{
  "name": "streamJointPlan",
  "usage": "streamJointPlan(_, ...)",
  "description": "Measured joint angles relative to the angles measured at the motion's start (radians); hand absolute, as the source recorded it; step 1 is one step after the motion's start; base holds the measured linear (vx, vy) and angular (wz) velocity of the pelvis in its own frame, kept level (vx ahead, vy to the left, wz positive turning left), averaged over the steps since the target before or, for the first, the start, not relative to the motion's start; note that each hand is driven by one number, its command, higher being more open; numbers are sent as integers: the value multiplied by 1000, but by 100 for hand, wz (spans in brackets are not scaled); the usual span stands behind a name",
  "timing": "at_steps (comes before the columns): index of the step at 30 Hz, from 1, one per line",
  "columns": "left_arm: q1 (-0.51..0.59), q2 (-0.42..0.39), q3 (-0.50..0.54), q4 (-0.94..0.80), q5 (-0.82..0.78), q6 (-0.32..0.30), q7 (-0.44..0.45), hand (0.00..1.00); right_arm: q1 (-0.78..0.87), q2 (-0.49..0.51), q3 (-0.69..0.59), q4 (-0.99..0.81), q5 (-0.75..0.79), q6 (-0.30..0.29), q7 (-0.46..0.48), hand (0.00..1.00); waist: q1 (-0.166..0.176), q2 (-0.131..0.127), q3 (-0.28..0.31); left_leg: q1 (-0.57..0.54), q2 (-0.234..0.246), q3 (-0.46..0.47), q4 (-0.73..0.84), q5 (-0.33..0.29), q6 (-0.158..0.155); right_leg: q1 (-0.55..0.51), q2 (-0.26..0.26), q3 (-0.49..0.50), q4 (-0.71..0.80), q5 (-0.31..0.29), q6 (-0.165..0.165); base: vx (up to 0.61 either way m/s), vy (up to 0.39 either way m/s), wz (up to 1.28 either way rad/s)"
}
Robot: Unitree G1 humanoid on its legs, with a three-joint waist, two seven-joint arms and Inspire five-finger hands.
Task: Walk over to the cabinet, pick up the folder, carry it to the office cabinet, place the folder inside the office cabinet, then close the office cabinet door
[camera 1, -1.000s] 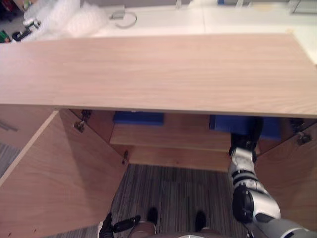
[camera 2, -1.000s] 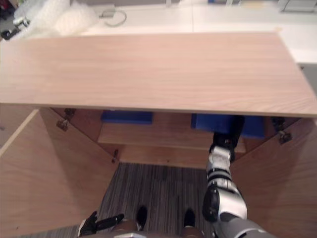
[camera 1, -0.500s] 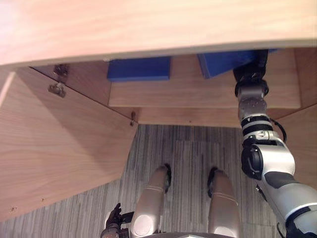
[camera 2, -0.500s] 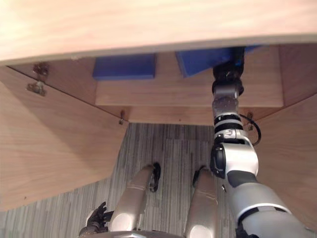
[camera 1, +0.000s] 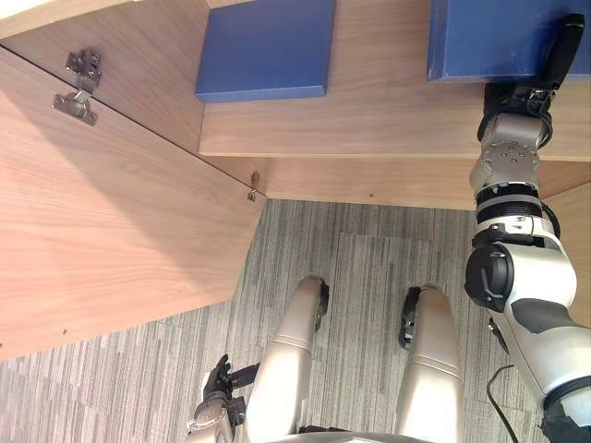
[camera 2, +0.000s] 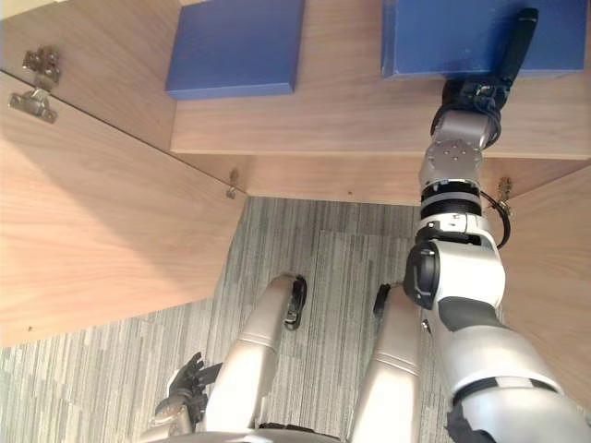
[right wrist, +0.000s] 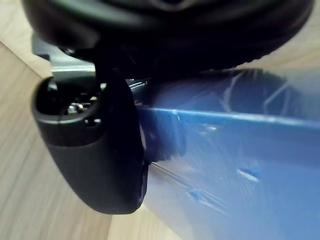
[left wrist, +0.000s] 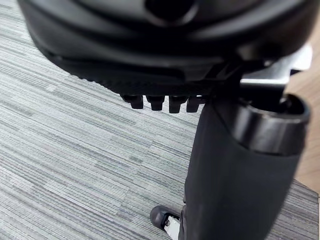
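Striped carpet (camera 1: 369, 268) before open cabinet (camera 1: 388, 180). Eye views: camera tipped down within the last second, cabinet top lost from sight; right hand (camera 1: 519, 94) kept at shelf's (camera 1: 369, 120) right front edge on right folder (camera 1: 489, 37), seemingly unlifted. Folders: two, second folder (camera 1: 263, 46) toward shelf's left. Doors (camera 1: 111, 231): two, open. Left wrist view: left hand (left wrist: 165, 55) slack over carpet. Right wrist view: thumb (right wrist: 95, 150) across folder top; clamping not discernible.

Right arm (camera 1: 513, 277) reaches straight forward, right hand (camera 1: 513, 96) at full stretch; left hand (camera 2: 185, 378) hangs low, fingers loosely open.
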Motion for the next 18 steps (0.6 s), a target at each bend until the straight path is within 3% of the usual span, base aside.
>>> streamJointPlan(7,0,0,4,-17,-18,0,0,100,0,0,-1,-39,-49,3,-20,100,-1,0,0,4,7,-6,-7,0,-4,5,4,-9,-3,-3,-5,50,-46,0)
streamJointPlan(12,0,-3,18,-28,-27,0,1,100,-2,3,97,-34,-307,127,-27,100,-13,0,0,47,28,-1,-44,1,-4,49,22,-12,-55,12,-3,63,-17,-10)
streamJointPlan(18,-14,-7,24,-53,-35,-1,1,100,-25,18,237,4,-503,233,-14,100,-22,-10,0,96,47,6,-99,6,-6,91,39,-15,-110,25,-4,89,-19,-10)
